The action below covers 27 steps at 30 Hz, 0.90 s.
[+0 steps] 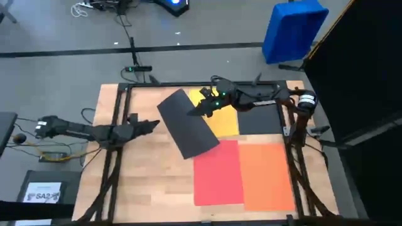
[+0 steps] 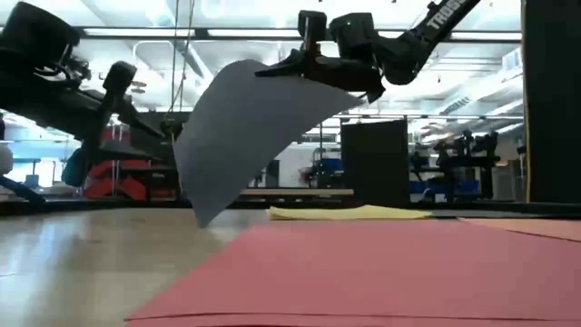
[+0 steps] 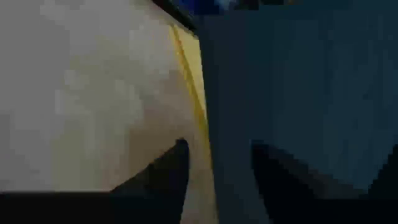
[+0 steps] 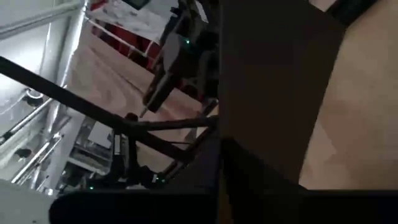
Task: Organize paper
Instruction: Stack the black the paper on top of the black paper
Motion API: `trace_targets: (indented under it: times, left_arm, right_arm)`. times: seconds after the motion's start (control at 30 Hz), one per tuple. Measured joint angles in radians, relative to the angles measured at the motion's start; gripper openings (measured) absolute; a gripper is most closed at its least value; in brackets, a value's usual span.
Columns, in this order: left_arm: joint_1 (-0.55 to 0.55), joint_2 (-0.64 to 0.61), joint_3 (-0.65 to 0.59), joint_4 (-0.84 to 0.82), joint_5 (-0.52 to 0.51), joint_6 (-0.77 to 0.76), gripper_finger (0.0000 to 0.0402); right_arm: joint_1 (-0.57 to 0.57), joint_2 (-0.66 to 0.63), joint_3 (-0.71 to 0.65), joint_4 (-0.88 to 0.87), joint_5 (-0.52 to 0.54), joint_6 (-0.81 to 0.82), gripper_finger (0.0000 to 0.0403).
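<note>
Dark paper sheet (image 1: 187, 123) hangs pinched in right gripper (image 1: 200, 109) fingers.

right tool (image 1: 202, 108) raised, fingers pinched closed, left tool (image 1: 152, 125) low, fingers apart

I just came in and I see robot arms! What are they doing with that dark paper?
The right pincer is shut on a dark sheet and holds it up off the wooden table, so it hangs curved. The left pincer waits open beside it. Yellow, red and orange sheets lie flat.
</note>
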Motion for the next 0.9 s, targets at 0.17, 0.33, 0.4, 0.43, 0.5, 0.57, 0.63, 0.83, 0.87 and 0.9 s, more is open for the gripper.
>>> trace_targets:
  times: [0.17,0.33,0.4,0.43,0.5,0.57,0.63,0.83,0.87,0.9]
  left_arm:
    - [0.037,0.032,-0.001,0.148,0.017,0.086,0.0154]
    - [0.07,0.059,-0.001,0.21,0.048,0.129,0.0154]
    - [0.077,0.07,-0.001,0.209,0.055,0.132,0.0154]
    - [0.079,0.076,-0.005,0.225,0.057,0.137,0.0154]
    - [0.084,0.089,-0.014,0.277,0.059,0.17,0.0154]
    - [0.086,0.104,-0.014,0.334,0.062,0.221,0.0154]
    - [0.086,0.119,-0.014,0.407,0.067,0.28,0.0154]
    - [0.113,0.159,-0.014,0.589,0.148,0.452,0.0154]
    - [0.117,0.164,-0.014,0.595,0.16,0.474,0.0154]
    - [0.12,0.169,-0.014,0.605,0.162,0.498,0.0154]
  right_arm:
    - [0.0,0.0,0.0,0.054,-0.007,0.031,0.0]
    - [0.0,0.0,0.0,0.126,-0.015,0.07,0.0]
    - [0.0,0.0,0.0,0.151,-0.015,0.08,0.0]
    - [0.0,0.0,0.0,0.157,-0.015,0.082,0.0]
    - [0.0,0.0,0.0,0.163,-0.015,0.087,0.0]
    - [0.0,0.0,0.0,0.189,-0.015,0.103,0.0]
    - [0.0,0.0,0.0,0.23,-0.014,0.121,0.0]
    - [-0.01,0.0,0.001,0.358,-0.014,0.195,0.0]
    - [-0.01,0.0,0.001,0.374,-0.014,0.206,0.0]
    - [-0.01,0.0,0.001,0.388,-0.012,0.214,0.0]
